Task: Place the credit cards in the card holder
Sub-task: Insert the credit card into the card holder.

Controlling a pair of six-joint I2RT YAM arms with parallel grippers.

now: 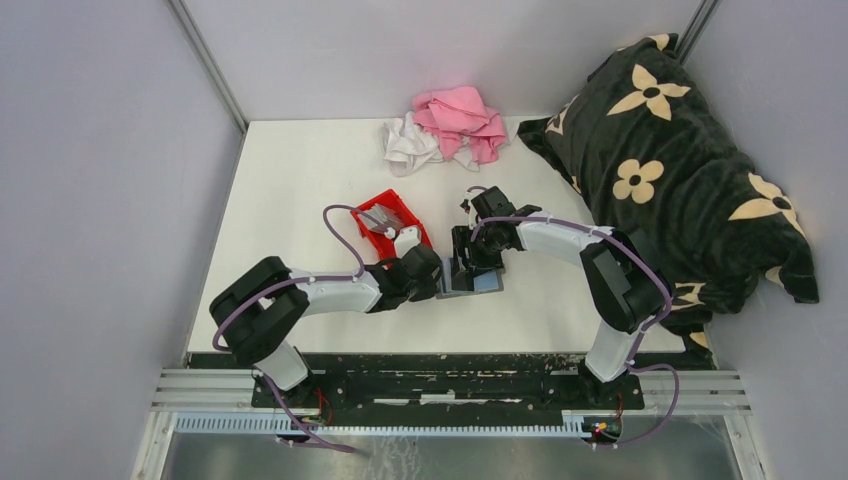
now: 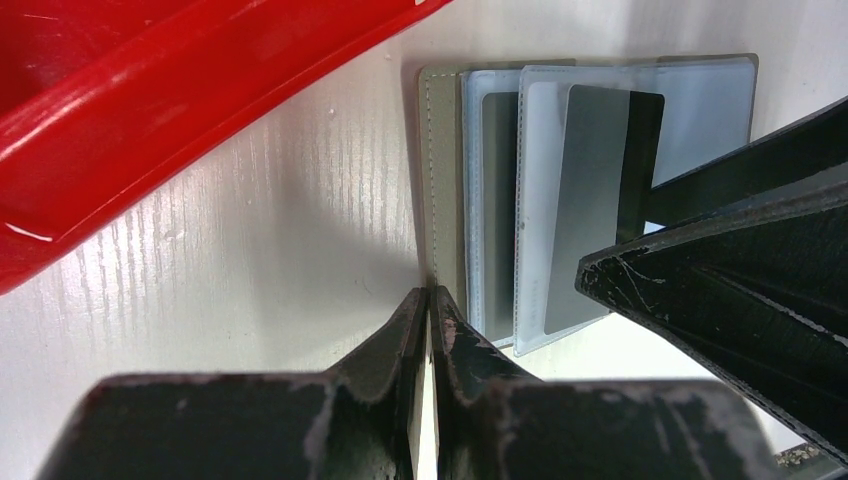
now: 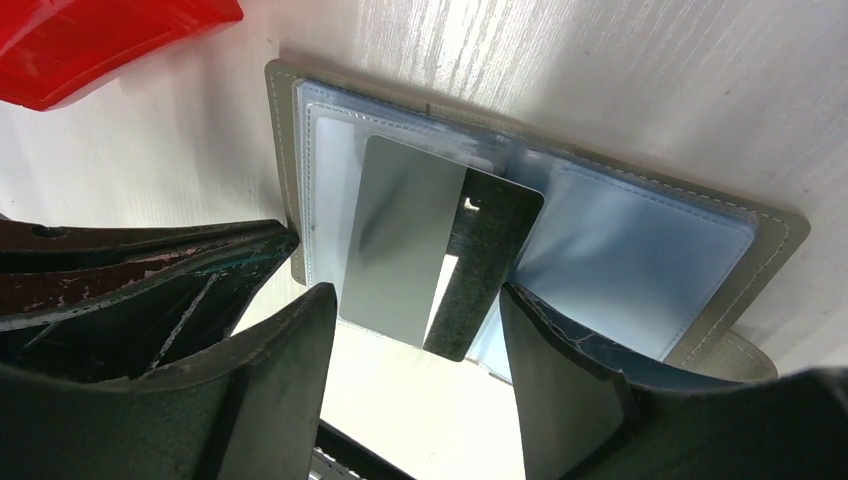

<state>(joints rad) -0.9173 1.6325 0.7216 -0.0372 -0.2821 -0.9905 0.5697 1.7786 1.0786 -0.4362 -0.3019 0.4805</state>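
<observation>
The card holder lies open on the white table, its grey cover under clear bluish sleeves. One silver credit card with a dark stripe sits partly in a sleeve, its striped end sticking out. It also shows in the left wrist view, next to a second card inside a left sleeve. My right gripper is open, with its fingers either side of the card's free end and not touching it. My left gripper is shut, with its tips at the holder's left cover edge.
A red plastic bin with greyish cards in it stands just left of the holder, close to my left gripper. Pink and white cloths lie at the back. A black flowered blanket covers the right side.
</observation>
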